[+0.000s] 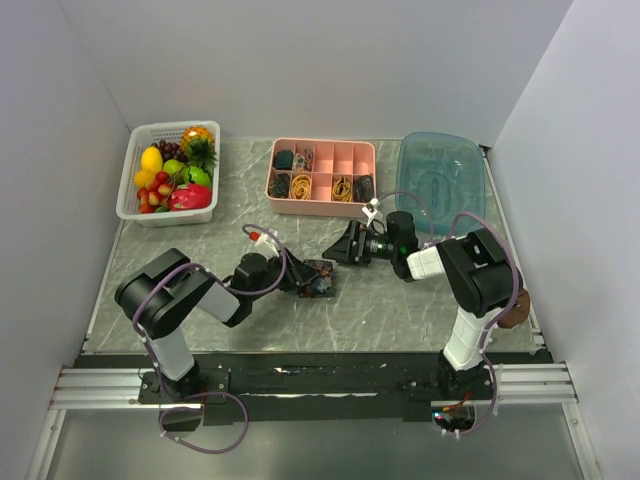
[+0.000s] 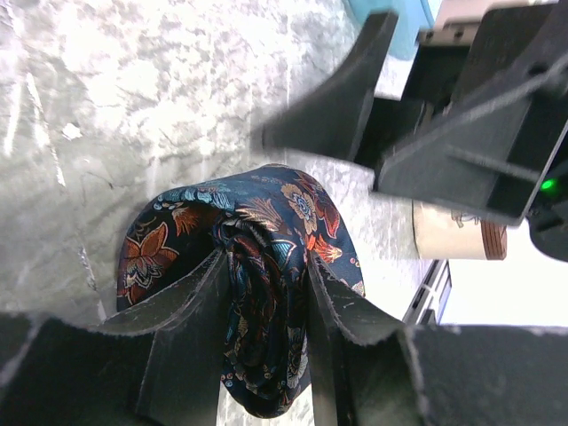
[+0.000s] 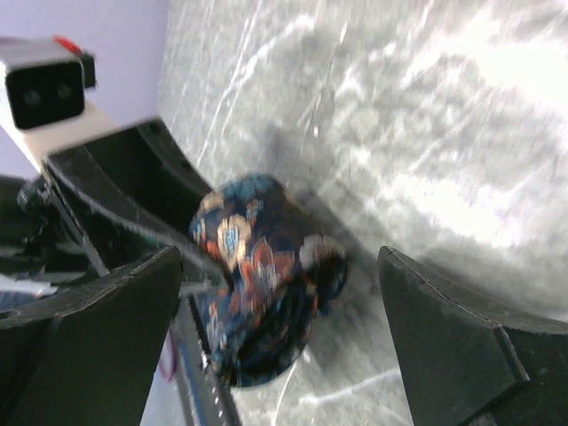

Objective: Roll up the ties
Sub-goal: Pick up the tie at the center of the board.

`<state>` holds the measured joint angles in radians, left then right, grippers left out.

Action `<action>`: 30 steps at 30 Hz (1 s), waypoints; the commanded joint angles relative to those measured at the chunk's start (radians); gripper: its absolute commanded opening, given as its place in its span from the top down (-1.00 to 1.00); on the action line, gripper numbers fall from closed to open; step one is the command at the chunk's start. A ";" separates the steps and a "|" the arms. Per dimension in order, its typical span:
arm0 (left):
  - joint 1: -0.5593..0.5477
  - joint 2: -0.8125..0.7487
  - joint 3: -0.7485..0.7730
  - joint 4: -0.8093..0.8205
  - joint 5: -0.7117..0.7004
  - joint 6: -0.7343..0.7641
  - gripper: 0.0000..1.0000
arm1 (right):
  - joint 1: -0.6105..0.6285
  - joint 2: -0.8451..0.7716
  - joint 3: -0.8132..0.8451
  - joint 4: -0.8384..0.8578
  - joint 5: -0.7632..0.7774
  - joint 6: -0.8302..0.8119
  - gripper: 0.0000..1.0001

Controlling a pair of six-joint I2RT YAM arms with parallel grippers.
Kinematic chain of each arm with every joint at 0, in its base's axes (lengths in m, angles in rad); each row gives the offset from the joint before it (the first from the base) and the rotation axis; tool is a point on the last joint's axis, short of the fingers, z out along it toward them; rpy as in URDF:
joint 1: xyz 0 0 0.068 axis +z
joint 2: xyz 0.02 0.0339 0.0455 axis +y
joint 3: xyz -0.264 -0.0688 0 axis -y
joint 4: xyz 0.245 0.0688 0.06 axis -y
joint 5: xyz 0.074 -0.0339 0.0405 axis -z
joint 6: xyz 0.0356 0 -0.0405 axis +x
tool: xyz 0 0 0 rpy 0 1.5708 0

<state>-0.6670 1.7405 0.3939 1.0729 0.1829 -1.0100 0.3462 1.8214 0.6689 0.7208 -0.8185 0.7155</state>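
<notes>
**At mid-table, a rolled tie (image 1: 322, 282) clamped in the left gripper (image 2: 264, 262)**

On the grey marbled table (image 1: 400, 300), a little left of centre, the tie sits wound into a fat roll. It is dark cloth with a reddish, blue and tan flower pattern. The left gripper is closed on it: its two black fingers (image 2: 186, 302) press the roll from either side, and cloth bulges out above and below them. In the left wrist view the roll's rounded outer turn faces away from the camera, towards the table.

The right gripper (image 3: 280, 262) stands just to the right of the roll and a little farther back, pointing at it with its jaws spread wide. It holds nothing. In the right wrist view the roll lies ahead, between the two fingers but apart from both. From above, the two grippers face each other, close but not touching.

At the back of the table stands a pink box (image 1: 320, 208) with compartments. Some hold dark rolls (image 1: 284, 159), too small for any pattern to show, and two in its front row hold yellow bands (image 1: 300, 186). To its left is a white basket (image 1: 127, 185) of fruit (image 1: 175, 175), and to its right a blue tray (image 1: 445, 180).
</notes>
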 commanded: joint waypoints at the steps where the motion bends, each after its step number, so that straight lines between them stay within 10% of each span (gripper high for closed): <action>1: 0.000 -0.009 0.034 0.033 0.055 0.025 0.98 | 0.000 -0.008 0.078 0.040 0.042 -0.030 -0.96; 30: 0.056 -0.004 -0.018 0.156 0.085 -0.004 0.98 | 0.089 0.263 0.008 0.543 -0.197 0.363 -0.89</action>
<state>-0.6334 1.7458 0.3897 1.1172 0.2733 -1.0084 0.4294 2.0518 0.7216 1.0885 -0.9630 0.9771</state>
